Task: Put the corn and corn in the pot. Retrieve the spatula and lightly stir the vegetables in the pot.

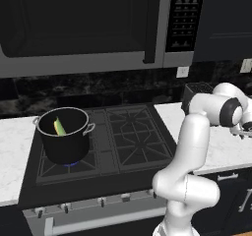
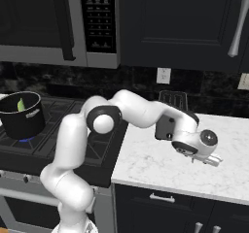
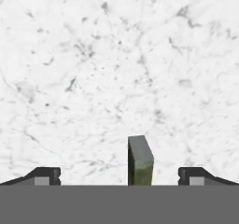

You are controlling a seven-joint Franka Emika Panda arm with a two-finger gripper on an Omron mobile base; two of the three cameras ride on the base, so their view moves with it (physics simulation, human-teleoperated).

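Jaws [image 3: 119,177] spread over marble counter [image 3: 116,69], straddling a grey slab end; base views add pot [image 1: 64,136].

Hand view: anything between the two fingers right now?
Yes. In the hand view the open gripper looks down on the white marble counter, and a small grey, greenish-tinged block end stands between the fingers, possibly the spatula; too little shows to tell.

Matt black pot [image 1: 64,140], glossy white marble counter [image 2: 160,166], smooth glossy white arm [image 2: 73,144], brushed-metal microwave [image 1: 78,65]
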